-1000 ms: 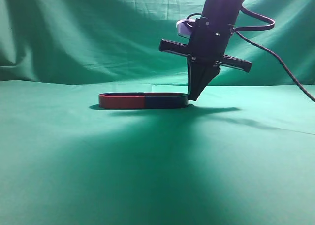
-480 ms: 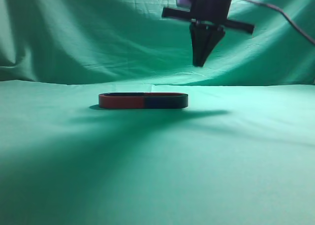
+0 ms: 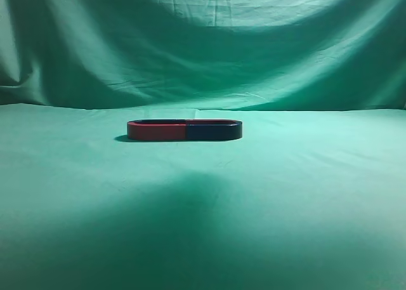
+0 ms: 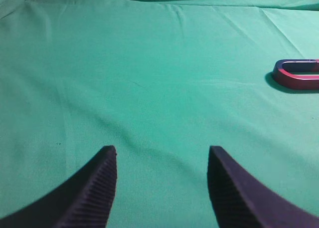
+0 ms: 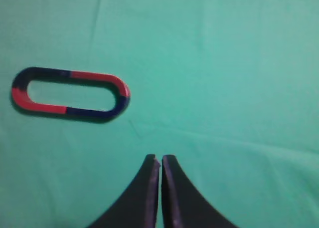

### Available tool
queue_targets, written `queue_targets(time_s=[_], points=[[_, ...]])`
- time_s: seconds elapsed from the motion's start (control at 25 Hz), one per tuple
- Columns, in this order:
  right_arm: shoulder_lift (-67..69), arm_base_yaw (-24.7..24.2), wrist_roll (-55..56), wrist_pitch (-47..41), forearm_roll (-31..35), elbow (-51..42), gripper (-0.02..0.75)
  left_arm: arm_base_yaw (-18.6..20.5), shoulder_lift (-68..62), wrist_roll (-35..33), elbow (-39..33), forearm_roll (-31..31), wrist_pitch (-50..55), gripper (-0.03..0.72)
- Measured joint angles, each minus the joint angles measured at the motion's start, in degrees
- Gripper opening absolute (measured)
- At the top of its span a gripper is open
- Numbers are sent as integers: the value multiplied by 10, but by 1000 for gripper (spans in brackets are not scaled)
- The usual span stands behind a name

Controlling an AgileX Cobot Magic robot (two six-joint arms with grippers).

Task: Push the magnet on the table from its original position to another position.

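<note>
The magnet [image 3: 184,130] is a flat oval ring, half red and half dark blue, lying on the green cloth in the middle of the exterior view. It shows in the right wrist view [image 5: 70,94] at the left and at the right edge of the left wrist view [image 4: 298,74]. My right gripper [image 5: 160,160] is shut and empty, high above the cloth, to the right of the magnet and apart from it. My left gripper [image 4: 162,155] is open and empty, far to the left of the magnet. Neither gripper shows in the exterior view.
The green cloth [image 3: 304,195] covers the table and rises as a wrinkled backdrop [image 3: 209,42] behind. A soft shadow lies on the cloth in front of the magnet.
My right gripper has lifted from the magnet's right end and gone up out of the exterior view. The magnet has not moved.
</note>
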State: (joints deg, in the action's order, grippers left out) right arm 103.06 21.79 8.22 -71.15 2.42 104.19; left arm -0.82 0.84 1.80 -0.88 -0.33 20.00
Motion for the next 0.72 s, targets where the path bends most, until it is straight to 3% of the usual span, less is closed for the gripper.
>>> queue_targets(time_s=[0.28,0.72], points=[[-177,0,40,5,-55,-198,0,0,0,0,0,0,0,372],[-501,0,51,207,-53,-491,0,0,0,0,0,0,0,372]])
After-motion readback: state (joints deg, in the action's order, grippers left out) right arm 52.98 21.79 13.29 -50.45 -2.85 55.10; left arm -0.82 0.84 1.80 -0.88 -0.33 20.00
